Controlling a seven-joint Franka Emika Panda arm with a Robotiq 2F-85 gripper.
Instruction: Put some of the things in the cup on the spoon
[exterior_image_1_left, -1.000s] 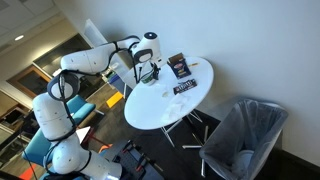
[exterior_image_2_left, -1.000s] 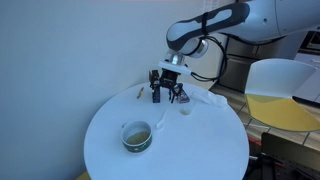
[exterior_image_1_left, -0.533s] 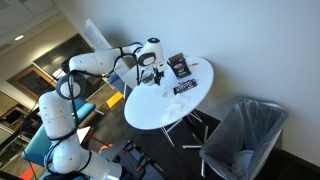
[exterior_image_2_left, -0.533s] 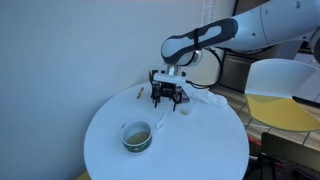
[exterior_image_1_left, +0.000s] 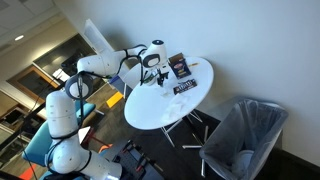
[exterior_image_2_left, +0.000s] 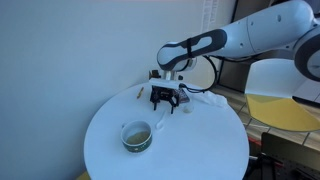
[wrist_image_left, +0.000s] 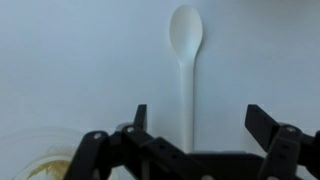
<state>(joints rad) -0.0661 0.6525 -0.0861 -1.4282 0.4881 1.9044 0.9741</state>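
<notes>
Lying flat, slim white spoon (wrist_image_left: 186, 62)

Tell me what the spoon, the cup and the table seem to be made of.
The spoon is probably plastic: plain white, thin, one piece, dull sheen. The cup is unclear, perhaps paper or ceramic: dark-green wall, paler inside, too small to judge. The table is likely laminate or painted board: smooth white top with a soft shine.
</notes>
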